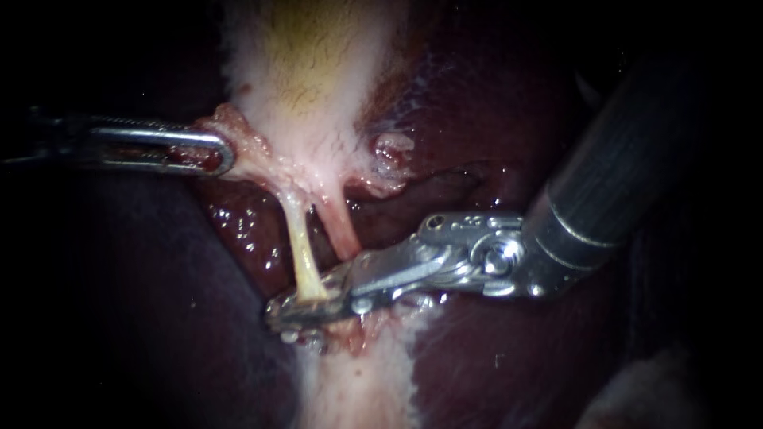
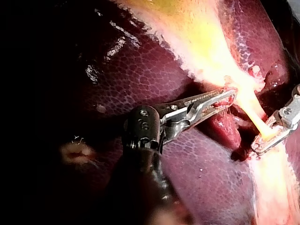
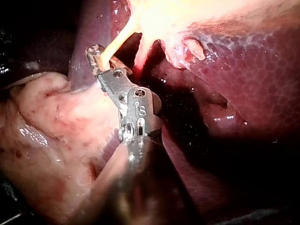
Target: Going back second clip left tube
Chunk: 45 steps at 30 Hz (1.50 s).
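low on the thin yellowish left tube (image 1: 300, 254), my steel right instrument (image 1: 306, 308) clamps its jaws across it; my slender left instrument (image 1: 221, 151) grips the pale gallbladder (image 1: 310, 71) at its neck, likely to stretch the tube.

Left instrument (image 1: 214, 151): the thin shaft comes in level from the left in the endoscope view.
Left wrist joint: in the left wrist view it is bent sharply, so the jaws point off to one side of the dark shaft.
Left jaws: long, slotted and serrated, they lie together and clamp a pink tissue flap (image 1: 238, 131) from both sides.
Right instrument (image 1: 306, 306): the thick dark shaft slants down from the upper right.
Right wrist joint: bright metal with a round pivot pin, it is angled so the tip runs on leftward and slightly downward.
Right tip: it sits at the lower end of the left tube (image 1: 300, 246).
Spacing: the two tips are well apart, and the left one is higher in the endoscope view.
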Available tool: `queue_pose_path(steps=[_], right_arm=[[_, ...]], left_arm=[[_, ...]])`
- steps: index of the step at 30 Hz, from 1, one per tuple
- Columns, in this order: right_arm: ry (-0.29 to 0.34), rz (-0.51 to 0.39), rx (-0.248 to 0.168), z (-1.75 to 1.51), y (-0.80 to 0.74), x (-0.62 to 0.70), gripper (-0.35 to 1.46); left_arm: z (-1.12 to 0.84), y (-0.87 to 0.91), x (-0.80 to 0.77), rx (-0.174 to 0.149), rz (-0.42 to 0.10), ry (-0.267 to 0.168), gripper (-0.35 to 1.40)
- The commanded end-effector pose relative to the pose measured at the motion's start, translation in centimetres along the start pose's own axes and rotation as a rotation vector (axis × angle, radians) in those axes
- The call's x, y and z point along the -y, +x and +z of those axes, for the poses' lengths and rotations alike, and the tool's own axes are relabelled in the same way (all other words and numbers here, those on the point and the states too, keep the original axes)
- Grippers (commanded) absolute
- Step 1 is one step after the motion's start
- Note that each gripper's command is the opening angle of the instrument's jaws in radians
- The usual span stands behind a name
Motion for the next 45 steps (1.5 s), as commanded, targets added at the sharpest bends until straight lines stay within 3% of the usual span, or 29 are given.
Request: queue_pose_path(steps=[1, 3, 4, 7, 12, 15, 23, 29, 37, 45], right_arm=[[-0.001, -0.006, 0.0, 0.0, 0.0, 0.0, -0.35], [0.001, -0.013, -0.002, 0.01, -0.01, -0.01, -0.35], [0.0, -0.026, -0.022, 0.02, -0.03, -0.01, -0.25], [-0.042, -0.088, -0.068, 0.08, -0.07, -0.05, 0.27], [-0.093, -0.129, -0.092, 0.17, -0.06, -0.11, 0.49], [-0.161, -0.153, -0.119, 0.18, -0.05, -0.13, 0.5], [-0.234, -0.244, -0.13, 0.07, -0.05, -0.26, 0.49], [-0.278, -0.296, -0.131, -0.07, -0.13, -0.32, 0.49], [-0.274, -0.38, -0.117, -0.33, -0.25, -0.2, 0.5], [-0.322, -0.465, -0.117, -1.04, -0.34, 0.06, 0.5]], left_arm=[[0.0, 0.0, 0.0, 0.0, 0.0, 0.0, -0.35], [0.0, 0.0, 0.0, 0.0, 0.0, 0.0, -0.35], [0.0, 0.0, 0.0, 0.0, 0.0, 0.0, -0.35], [0.0, 0.0, 0.01, 0.0, 0.0, 0.0, -0.35], [0.0, -0.01, 0.01, 0.0, 0.001, 0.0, -0.35], [0.0, -0.01, 0.01, 0.0, 0.001, 0.0, -0.35], [0.0, -0.01, 0.01, 0.0, 0.001, 0.0, -0.35], [0.01, -0.02, 0.01, 0.0, 0.001, 0.001, -0.35], [0.0, -0.02, 0.01, 0.0, 0.002, 0.001, -0.35], [-0.01, -0.03, 0.01, 0.0, 0.002, 0.0, -0.35]])
